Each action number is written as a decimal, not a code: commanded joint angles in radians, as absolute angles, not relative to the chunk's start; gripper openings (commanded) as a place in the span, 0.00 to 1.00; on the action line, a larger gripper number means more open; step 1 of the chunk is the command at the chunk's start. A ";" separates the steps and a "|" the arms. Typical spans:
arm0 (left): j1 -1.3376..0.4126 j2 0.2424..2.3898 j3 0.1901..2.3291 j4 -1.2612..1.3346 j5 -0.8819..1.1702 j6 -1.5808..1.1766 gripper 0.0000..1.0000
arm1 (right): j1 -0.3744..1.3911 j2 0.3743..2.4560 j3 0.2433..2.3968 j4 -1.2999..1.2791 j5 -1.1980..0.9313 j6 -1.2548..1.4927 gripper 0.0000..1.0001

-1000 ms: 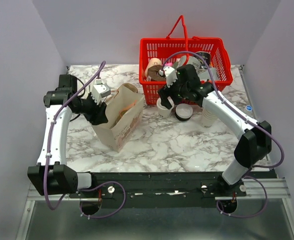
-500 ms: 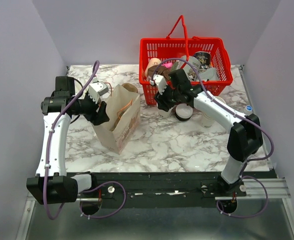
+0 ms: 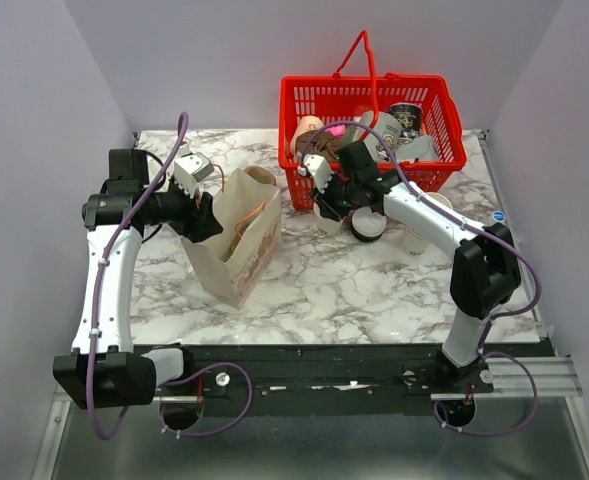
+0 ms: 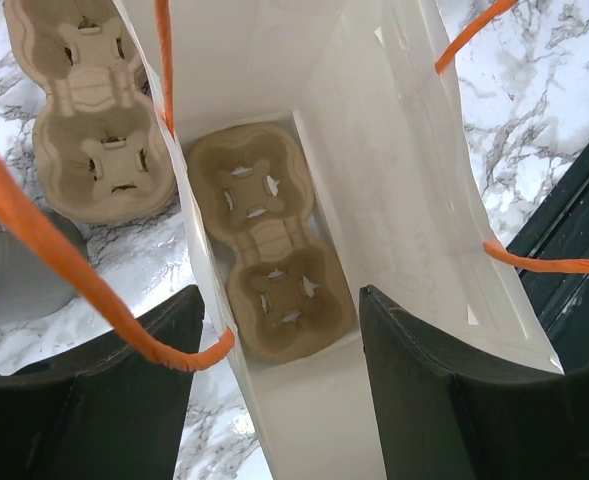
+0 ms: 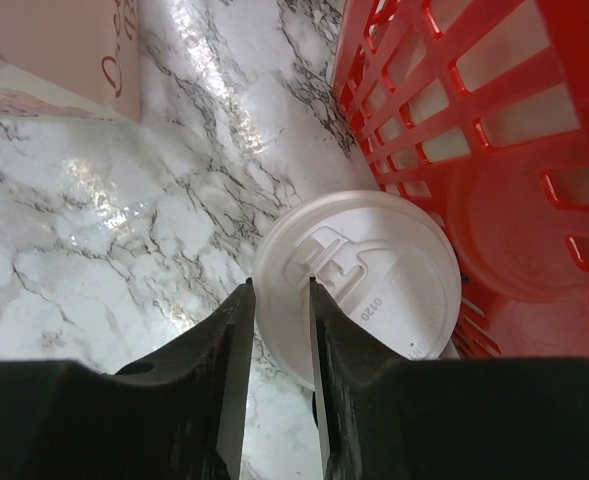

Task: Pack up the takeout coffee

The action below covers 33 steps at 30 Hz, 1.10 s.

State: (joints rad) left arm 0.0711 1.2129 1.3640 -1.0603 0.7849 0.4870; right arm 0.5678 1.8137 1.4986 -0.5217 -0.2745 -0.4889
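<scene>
The takeout coffee (image 5: 374, 280), a small white cup with a round white lid, stands on the marble beside the red basket (image 5: 454, 90). My right gripper (image 5: 279, 283) hangs just over it. Its jaws stand narrowly apart astride the lid's near rim, one finger outside the rim and one over the lid. In the top view the cup (image 3: 326, 222) is mostly hidden under that gripper (image 3: 332, 205). The cream paper bag (image 3: 239, 235) stands open at the left. My left gripper (image 4: 282, 292) is open astride the bag's wall. A cardboard cup carrier (image 4: 269, 250) lies on the bag's floor.
A short stack of loose lids (image 3: 367, 226) and a stack of lidless cups (image 3: 414, 238) stand right of the coffee. The red basket (image 3: 374, 95) holds several items. A second cup carrier (image 4: 89, 110) lies on the marble beside the bag. Orange bag handles (image 4: 164, 60) loop near my left fingers.
My right gripper has moved left and down over the coffee cup, and its jaws have narrowed a lot. My left gripper has opened wider at the bag's edge. The bag stands more upright.
</scene>
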 commanded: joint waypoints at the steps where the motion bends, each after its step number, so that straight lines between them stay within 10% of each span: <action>1: 0.075 1.184 1.364 -1.026 0.827 0.462 0.72 | 0.571 1.842 1.517 -0.543 -0.245 -0.512 0.36; 15: 0.077 1.164 1.335 -0.993 0.830 0.463 0.72 | 0.571 1.804 1.503 -0.589 -0.244 -0.534 0.14; 33: 0.075 1.164 1.284 -0.948 0.844 0.491 0.72 | 0.656 1.592 1.332 -0.701 -0.262 -0.466 0.13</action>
State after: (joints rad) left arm 0.0711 1.1816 1.3006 -0.9730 0.8055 0.4744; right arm 0.6331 1.6287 1.3983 -0.6598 -0.2577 -0.5003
